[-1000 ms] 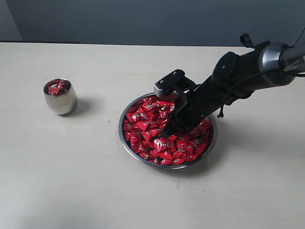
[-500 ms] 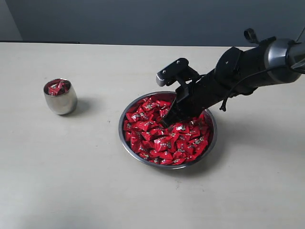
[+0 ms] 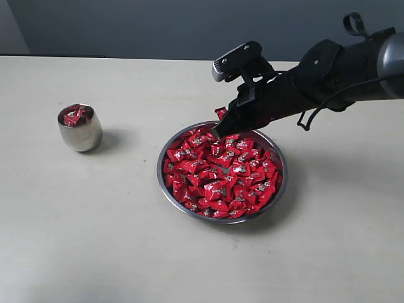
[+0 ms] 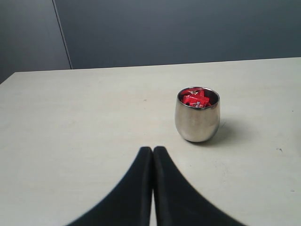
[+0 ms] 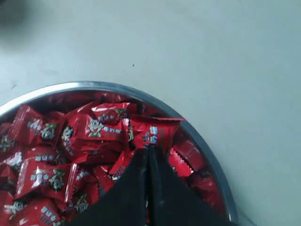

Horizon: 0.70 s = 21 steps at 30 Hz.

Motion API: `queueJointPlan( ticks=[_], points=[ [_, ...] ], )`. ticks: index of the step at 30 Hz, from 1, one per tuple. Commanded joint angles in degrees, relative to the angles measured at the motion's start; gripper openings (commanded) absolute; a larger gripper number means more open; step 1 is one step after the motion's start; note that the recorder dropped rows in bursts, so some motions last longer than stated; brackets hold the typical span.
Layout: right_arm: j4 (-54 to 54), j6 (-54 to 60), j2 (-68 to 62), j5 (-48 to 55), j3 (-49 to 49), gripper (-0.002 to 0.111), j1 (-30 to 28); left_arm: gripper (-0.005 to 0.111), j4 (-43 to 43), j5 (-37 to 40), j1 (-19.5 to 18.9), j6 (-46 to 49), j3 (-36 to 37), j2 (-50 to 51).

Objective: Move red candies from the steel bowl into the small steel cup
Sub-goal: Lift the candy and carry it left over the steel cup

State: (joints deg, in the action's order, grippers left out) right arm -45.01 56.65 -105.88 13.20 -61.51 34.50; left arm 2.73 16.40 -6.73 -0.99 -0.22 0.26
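Your right gripper (image 3: 222,123) hangs over the far edge of the bowl (image 3: 159,175), its arm reaching in from the right. Its two fingers are pressed almost together, and they pinch a single red candy (image 3: 220,113) at their tips. In the right wrist view, that candy (image 5: 153,134) sits crosswise just ahead of the closed fingertips, above the heap and close to the bowl's rim (image 5: 117,87). The rest of the red candies (image 3: 218,173) fill the bowl nearly from edge to edge. The bowl itself rests on the pale table (image 3: 95,221), a little right of the middle. The cup (image 3: 80,132) stands upright well apart from it, over on the left side, and a few red candies (image 3: 76,115) show at its mouth. Your left gripper (image 4: 153,150) has its fingers touching along their length with nothing between them. From the left wrist view it sits well above the table and points toward the cup (image 4: 197,120), which is near but clear of the fingertips.
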Motion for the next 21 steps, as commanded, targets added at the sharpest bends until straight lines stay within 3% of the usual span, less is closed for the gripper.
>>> queueJointPlan(
  ticks=[1, 13, 21],
  points=[
    [-2.4, -0.1, 0.5, -2.4, -2.6, -0.001, 0.0, 0.000, -0.1, -0.1, 0.0, -0.1, 0.2, -0.3],
    [-3.0, 0.2, -2.7, 0.5, -13.3, -0.001, 1.2, 0.000, -0.1, -0.1, 0.0, -0.1, 0.2, -0.3],
    [-7.3, 2.2, -19.5, 9.9, -36.3, -0.001, 9.4, 0.000, -0.1, -0.1, 0.0, -0.1, 0.2, -0.3]
  ],
)
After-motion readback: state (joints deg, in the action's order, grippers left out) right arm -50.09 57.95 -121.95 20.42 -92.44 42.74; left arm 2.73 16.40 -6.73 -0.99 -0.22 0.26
